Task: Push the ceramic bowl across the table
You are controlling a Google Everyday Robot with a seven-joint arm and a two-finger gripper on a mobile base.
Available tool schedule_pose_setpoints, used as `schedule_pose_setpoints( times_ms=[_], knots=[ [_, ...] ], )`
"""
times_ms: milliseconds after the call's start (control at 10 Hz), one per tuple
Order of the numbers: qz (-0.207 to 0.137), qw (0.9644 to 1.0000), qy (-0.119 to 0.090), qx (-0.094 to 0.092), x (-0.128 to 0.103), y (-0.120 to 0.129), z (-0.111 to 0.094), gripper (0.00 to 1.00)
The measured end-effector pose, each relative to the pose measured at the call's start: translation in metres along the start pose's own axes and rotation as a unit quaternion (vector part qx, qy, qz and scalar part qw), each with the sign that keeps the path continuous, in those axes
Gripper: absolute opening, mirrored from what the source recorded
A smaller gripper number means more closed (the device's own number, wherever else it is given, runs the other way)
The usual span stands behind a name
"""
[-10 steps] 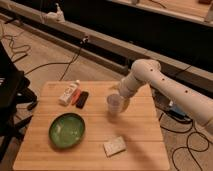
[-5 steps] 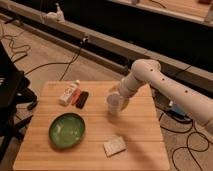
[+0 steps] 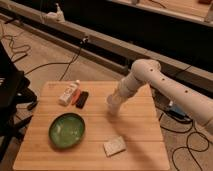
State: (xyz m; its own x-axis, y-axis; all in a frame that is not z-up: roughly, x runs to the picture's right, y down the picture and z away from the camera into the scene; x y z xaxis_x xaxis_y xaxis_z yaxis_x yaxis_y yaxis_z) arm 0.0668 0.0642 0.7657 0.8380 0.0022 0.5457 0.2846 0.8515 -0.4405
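Note:
The ceramic bowl [image 3: 67,130], green and glossy with a paler inside, sits on the front left part of the light wooden table [image 3: 140,125]. My white arm [image 3: 165,87] reaches in from the right, over the table's back right part. My gripper [image 3: 113,104] hangs at the end of the arm, well above the middle of the table, to the right of and behind the bowl and apart from it. A small whitish cup-like shape sits at the gripper's tip, and I cannot separate the two.
A white bottle with red print [image 3: 68,93] and a black bar [image 3: 81,98] lie at the back left of the table. A pale flat packet [image 3: 114,145] lies at the front middle. Cables [image 3: 187,135] run over the floor to the right, and dark furniture [image 3: 10,95] stands on the left.

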Motion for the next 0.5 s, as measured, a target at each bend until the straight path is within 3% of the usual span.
schedule_pose_setpoints(
  times_ms=[500],
  knots=[
    [-0.009, 0.9999, -0.014, -0.004, -0.009, 0.008, 0.011, 0.00]
  ],
)
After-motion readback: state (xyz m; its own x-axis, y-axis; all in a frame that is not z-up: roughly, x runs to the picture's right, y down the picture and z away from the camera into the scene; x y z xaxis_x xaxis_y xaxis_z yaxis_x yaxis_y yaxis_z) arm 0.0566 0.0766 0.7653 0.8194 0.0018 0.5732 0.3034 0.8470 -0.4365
